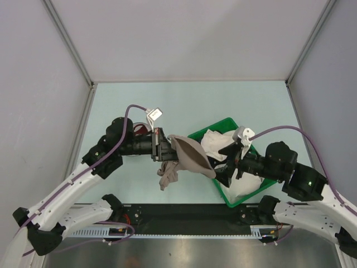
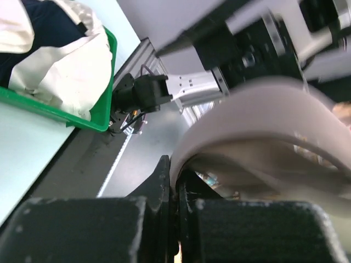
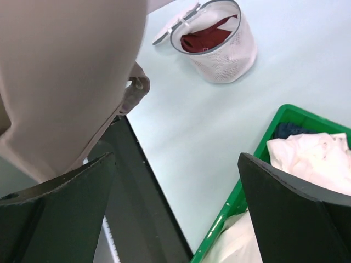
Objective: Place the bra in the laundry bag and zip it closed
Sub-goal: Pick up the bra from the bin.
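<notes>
A dark red cloth was seen lying bunched inside the laundry bag. The bag stood on the bench with its mouth open and its lid flap thrown back on the far side. The dark zipper rim was not closed, and placing and zipping were both judged left to do.

In the top view the bag was mostly hidden under the left arm, with only a patch of maroon showing beside the wrist. The left hand was pointed away from the bag, toward the green basket. It was clamped on the taupe padded bra, which hung from it in the air between the two arms.

The right hand was held over the near end of the basket, above the white garments. Its fingers were spread wide with nothing between them. From it the bag lay ahead across bare bench, well apart.

The left arm was judged nearer the bag but occupied and turned the wrong way. The right was judged free but farther. The held bra was taken to be what the coming move turns on.
</notes>
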Action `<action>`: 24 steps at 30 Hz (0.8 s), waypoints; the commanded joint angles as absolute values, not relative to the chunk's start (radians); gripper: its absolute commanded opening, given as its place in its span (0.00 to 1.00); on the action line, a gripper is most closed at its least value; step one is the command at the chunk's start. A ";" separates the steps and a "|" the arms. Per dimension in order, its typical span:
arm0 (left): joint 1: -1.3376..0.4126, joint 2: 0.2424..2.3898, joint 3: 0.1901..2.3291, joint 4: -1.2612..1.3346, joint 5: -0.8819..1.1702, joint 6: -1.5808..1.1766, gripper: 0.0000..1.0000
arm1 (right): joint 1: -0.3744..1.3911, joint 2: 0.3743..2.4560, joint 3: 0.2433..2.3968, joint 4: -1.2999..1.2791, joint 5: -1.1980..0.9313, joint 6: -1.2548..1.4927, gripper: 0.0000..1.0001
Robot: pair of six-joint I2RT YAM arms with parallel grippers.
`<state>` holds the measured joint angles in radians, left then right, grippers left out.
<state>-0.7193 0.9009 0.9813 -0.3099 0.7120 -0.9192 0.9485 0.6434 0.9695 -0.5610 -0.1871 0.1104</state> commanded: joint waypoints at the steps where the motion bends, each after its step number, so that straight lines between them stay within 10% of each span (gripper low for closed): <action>1: -0.687 0.870 1.031 -0.283 0.603 -1.083 0.00 | 1.080 0.695 0.950 -0.485 0.186 0.002 1.00; 8: -0.681 0.858 1.089 -0.302 0.575 -1.114 0.00 | 1.147 0.715 0.939 -0.489 0.500 -0.070 1.00; 24: -0.676 0.804 0.985 -0.255 0.541 -1.313 0.00 | 1.442 0.778 0.905 -0.131 0.472 -0.464 1.00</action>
<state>-0.6857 0.8280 1.0096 -0.3027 0.5549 -1.1896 1.3983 0.7204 0.8997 -0.3069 0.4244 -0.3031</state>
